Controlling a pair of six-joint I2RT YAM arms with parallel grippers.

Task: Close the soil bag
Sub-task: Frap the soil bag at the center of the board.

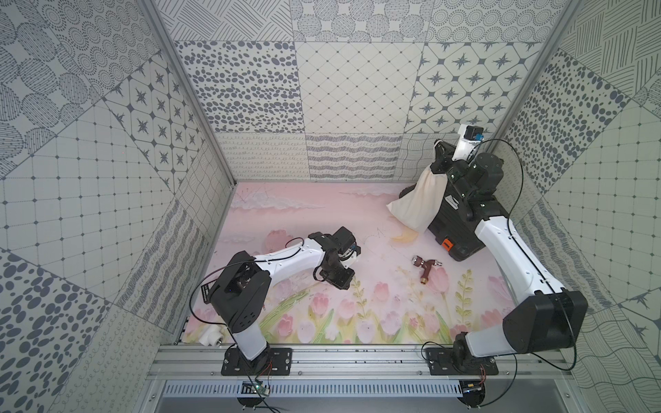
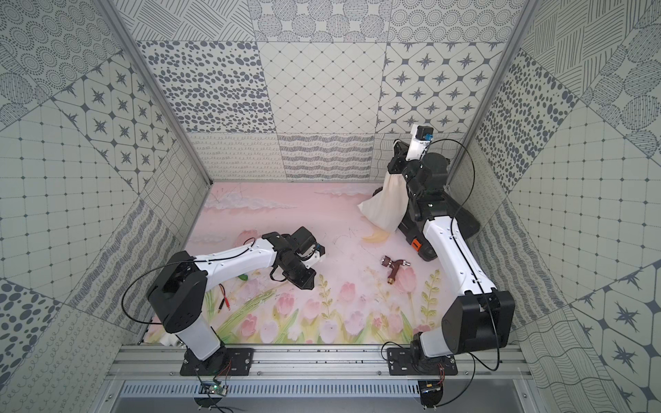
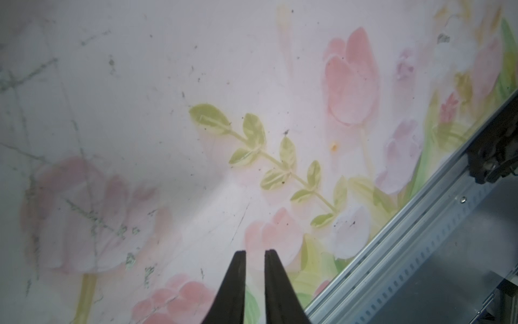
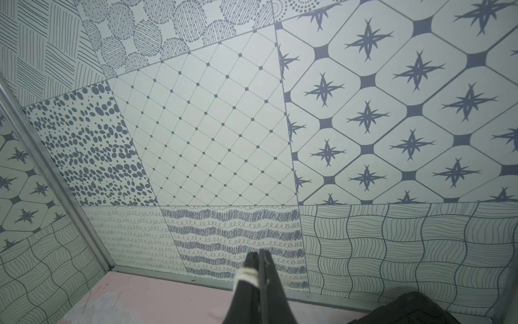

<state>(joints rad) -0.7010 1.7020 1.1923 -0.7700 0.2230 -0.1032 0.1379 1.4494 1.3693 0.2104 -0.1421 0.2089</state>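
Seen from above, the right claw (image 1: 439,147) was raised in the far right corner. Its jaws were clenched on a white cord (image 4: 246,276) that looped round one finger. The soil bag (image 1: 416,203) hung from it, neck gathered, draped against the black case (image 1: 454,237). We could not tell whether its base touched the counter (image 1: 322,214).

The left claw (image 3: 255,252) hovered low over the tulip print, well apart from the bag, slightly parted and empty.

We judged the step to be drawing the cord tight. The next move probably called for the left claw to steady the bag's body while the right pulled.

We counted one bag, one case, one brown tap (image 1: 425,269) and two arms.
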